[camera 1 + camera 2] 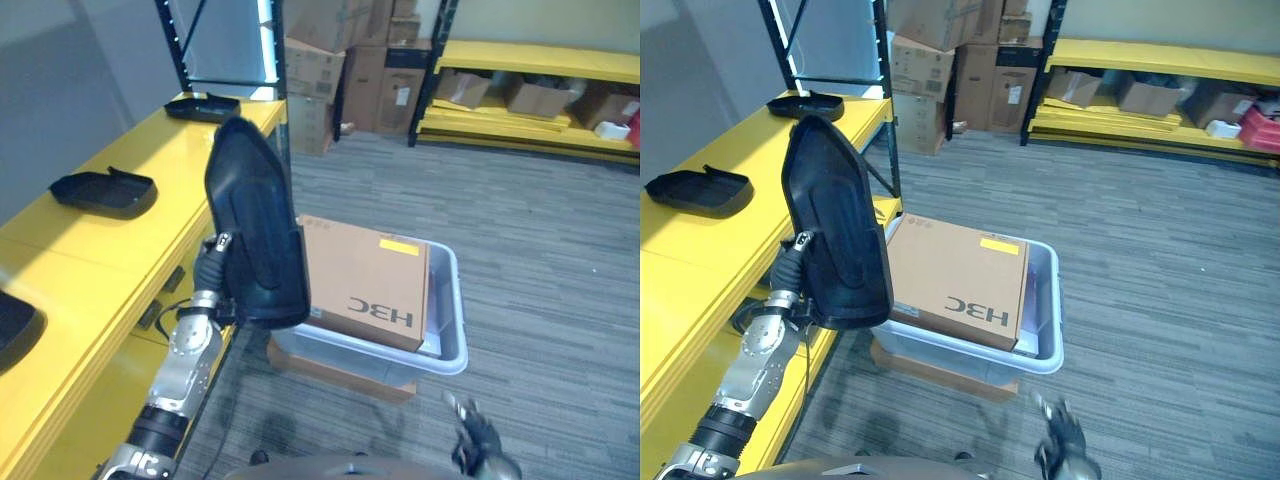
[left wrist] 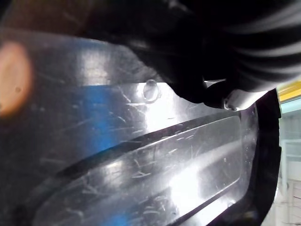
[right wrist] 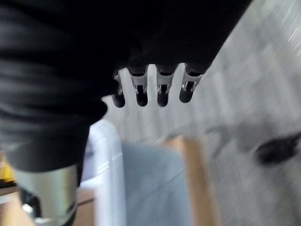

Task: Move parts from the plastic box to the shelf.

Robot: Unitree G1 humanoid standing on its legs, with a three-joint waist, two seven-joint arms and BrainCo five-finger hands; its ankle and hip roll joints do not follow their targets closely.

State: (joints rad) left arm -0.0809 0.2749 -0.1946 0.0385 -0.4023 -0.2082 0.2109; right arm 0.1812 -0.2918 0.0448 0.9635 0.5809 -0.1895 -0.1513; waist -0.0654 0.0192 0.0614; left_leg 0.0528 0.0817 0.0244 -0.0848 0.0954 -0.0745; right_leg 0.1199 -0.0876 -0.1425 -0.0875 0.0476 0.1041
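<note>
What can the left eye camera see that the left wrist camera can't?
Left eye view alone: the yellow shelf with black parts already on it, the grey plastic box holding a cardboard box, and the right robot hand low down. Left wrist view alone: scratches on the part's glossy surface. Both: the big black part held up on the left arm.

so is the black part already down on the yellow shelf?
No, the black part is held upright in the air beside the yellow shelf, to the left of the plastic box.
</note>
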